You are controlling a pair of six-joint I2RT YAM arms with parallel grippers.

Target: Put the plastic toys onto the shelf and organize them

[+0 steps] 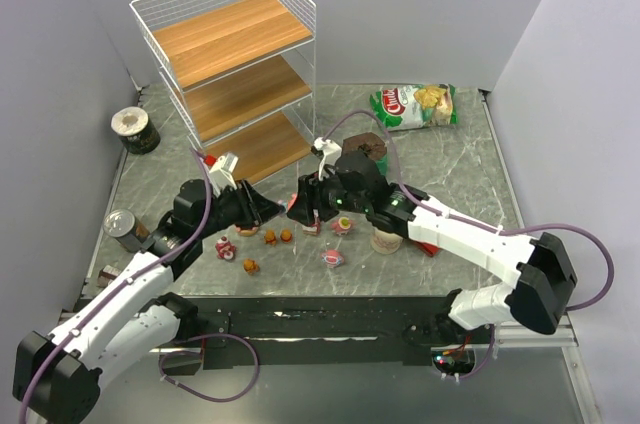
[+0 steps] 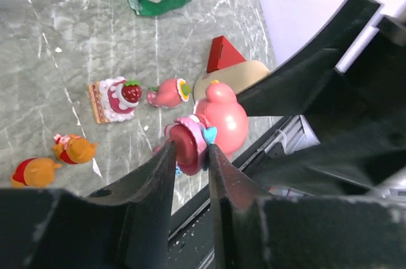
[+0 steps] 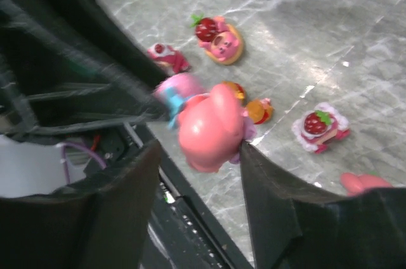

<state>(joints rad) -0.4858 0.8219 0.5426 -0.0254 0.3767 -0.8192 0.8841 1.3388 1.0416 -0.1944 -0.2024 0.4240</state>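
**A:** Above the desk (image 1: 470,174), just in front of the shelf's (image 1: 230,34) lowest tier, we see the two arms meeting tip to tip. What do we have between them?

**B:** The pink figurine (image 2: 222,120). In the left wrist view the left jaws are clamped on its frilled pink base, with a finger (image 2: 155,177) pressed on either side. The round head sticks out beyond the tips.

**A:** And the right jaws?

**B:** We see them standing apart around the same figurine (image 3: 209,126). In the right wrist view its head lies between the two fingers. One finger (image 3: 266,186) touches its side and the other shows a gap, so we read those jaws as spread rather than pinching.

**A:** Is it resting on the desk?

**B:** No, we see it held up off the desk, with the other toys lying on the marble below.

**A:** Which of those can we make out?

**B:** From the left wrist we pick out a strawberry cake (image 2: 117,98), a small pink figure with a flower (image 2: 168,93) and two orange figures (image 2: 75,150). From the top they lie scattered in a loose band near the jaws, on the side towards the arm bases.

**A:** Anything else close by?

**B:** A cream bottle (image 1: 385,239) and a red box (image 1: 428,246) sit under the right arm. A green snack bag (image 1: 415,104) lies at the far side of the desk, well apart from the jaws. The shelf stands upright at the far left.
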